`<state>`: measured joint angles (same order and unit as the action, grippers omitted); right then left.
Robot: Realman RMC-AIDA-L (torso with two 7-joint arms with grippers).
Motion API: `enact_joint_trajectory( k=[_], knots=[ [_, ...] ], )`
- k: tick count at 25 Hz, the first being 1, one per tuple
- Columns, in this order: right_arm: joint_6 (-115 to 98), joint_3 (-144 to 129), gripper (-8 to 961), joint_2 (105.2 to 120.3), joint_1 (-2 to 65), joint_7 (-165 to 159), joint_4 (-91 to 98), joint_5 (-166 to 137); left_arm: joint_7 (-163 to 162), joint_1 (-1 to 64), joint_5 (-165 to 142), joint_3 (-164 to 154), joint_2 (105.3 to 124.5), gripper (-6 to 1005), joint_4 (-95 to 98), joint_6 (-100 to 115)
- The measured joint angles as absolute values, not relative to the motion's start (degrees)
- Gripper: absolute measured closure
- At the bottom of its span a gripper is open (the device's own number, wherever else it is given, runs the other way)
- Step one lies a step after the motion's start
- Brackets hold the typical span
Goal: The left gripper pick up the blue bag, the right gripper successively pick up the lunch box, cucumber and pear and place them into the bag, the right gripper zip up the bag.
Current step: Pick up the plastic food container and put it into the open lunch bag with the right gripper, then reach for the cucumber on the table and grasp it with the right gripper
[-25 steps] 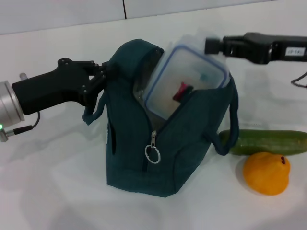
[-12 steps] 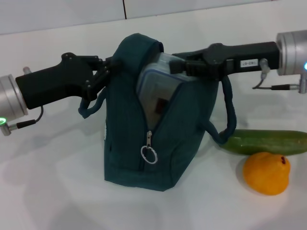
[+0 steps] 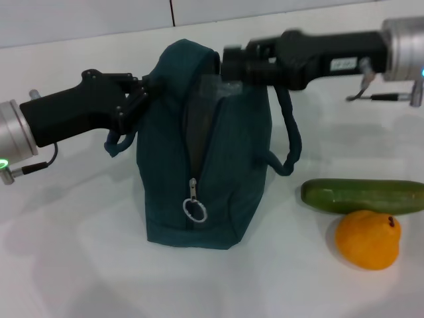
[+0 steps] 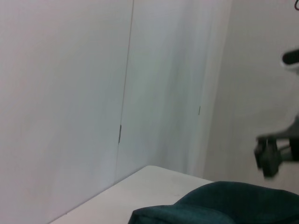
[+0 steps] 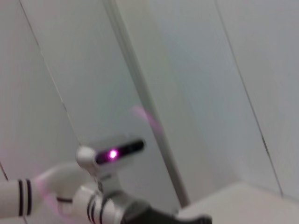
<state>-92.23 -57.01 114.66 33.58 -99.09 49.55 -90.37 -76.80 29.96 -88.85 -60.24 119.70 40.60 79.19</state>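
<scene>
Cucumber (image 3: 363,196) flat, lengthwise left-right, beside upright blue bag (image 3: 205,165).

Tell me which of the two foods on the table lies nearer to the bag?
The cucumber: the long green one beside the blue bag; the pear is farther.

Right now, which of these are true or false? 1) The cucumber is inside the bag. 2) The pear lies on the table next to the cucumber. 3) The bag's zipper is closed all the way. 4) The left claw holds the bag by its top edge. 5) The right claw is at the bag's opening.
1) False: the cucumber lies on the table, to the right of the bag.
2) True: the pear sits just in front of it.
3) False: the zipper is open, its ring pull hanging low on the bag's front.
4) True: the left claw pinches the fabric there.
5) True: the right claw is at the bag's open top.
</scene>
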Motion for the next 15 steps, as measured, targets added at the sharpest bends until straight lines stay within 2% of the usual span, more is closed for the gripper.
enact_joint_trajectory(
  k=[5, 10, 12, 15],
  knots=[
    [-99.18, -51.79, 657, 112.34, 30.89, -99.95, 57.94, -87.64, -75.95, 29.52, -87.27, -60.2, 119.71, 952, 40.26, 79.14],
    [-106.4, -44.88, 450, 108.55, 27.27, -104.41, 68.81, -93.5, -75.15, 29.64, -86.58, -60.23, 119.65, 952, 39.53, 79.12],
    [-107.32, -41.38, 410, 108.56, 26.0, -104.89, 71.61, -98.7, -75.12, 29.54, -86.29, -60.2, 119.64, 953, 39.23, 79.1],
    [-108.66, -38.53, 351, 109.46, 23.97, -105.34, 74.85, -103.9, -75.12, 29.67, -86.12, -60.19, 119.63, 953, 38.95, 79.09]
  ],
)
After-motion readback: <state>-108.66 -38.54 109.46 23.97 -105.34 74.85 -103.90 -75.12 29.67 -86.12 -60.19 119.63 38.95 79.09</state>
